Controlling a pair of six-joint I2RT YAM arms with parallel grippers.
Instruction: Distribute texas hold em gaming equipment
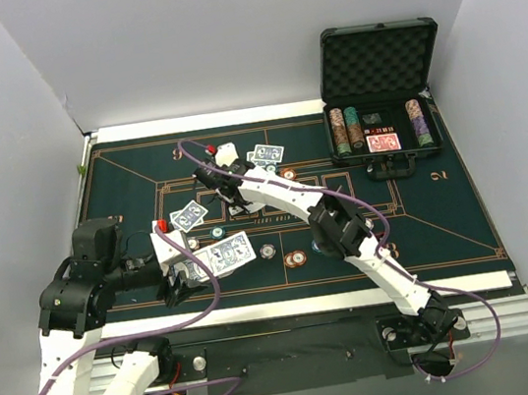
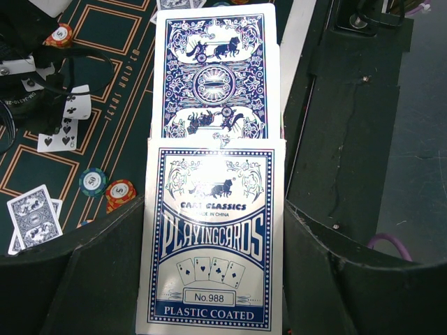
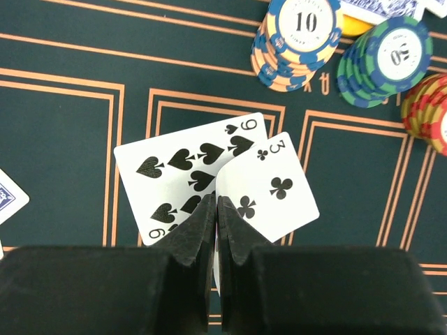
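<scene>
Left wrist view: the left gripper [image 2: 214,209] clamps a blue-backed deck [image 2: 214,91] flat between its fingers, by the near edge of the mat [image 1: 446,220], left of its middle. The right gripper [image 3: 216,204] is pinched shut on one card [image 3: 209,157] — the three of clubs, above the nine of spades [image 3: 174,171] on the mat — toward the far edge. Loose blue-backed cards [image 1: 187,216] and single chips [image 1: 295,258] lie mid-mat; chip stacks [image 3: 300,35] stand just beyond the pair.

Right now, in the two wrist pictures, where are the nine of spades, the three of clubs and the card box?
nine of spades [image 3: 195,178]: right wrist view, on its central spade.
three of clubs [image 3: 281,186]: right wrist view, on its central club.
card box [image 2: 213,244]: left wrist view, on its printed front.
</scene>
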